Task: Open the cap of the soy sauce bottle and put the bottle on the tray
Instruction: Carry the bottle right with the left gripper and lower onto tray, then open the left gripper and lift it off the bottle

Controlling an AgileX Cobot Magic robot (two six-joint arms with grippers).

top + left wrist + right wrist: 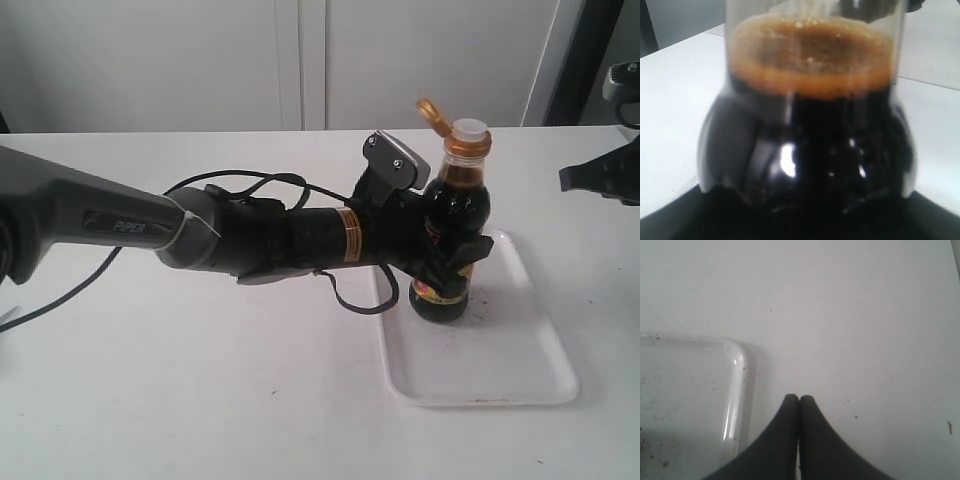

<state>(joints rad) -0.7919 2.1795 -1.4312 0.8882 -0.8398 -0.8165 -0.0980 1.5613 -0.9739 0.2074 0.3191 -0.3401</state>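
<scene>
The soy sauce bottle (pixel 458 205) stands upright over the left part of the white tray (pixel 510 370), its base on the tray floor or just above it. The golden cap (pixel 432 113) is flipped up on its hinge, baring the white spout (pixel 470 128). My left gripper (pixel 445 262) reaches in from the left and is shut on the bottle's middle, with the label showing below. In the left wrist view the bottle (pixel 810 125) fills the picture and the fingers are lost in the dark. My right gripper (pixel 799 399) is shut and empty, above the table beside a tray corner (pixel 735 385).
The right arm (pixel 600 178) hovers at the far right edge, apart from the bottle. The left arm and its loose cables (pixel 250 235) stretch across the white table. The tray floor carries dark specks.
</scene>
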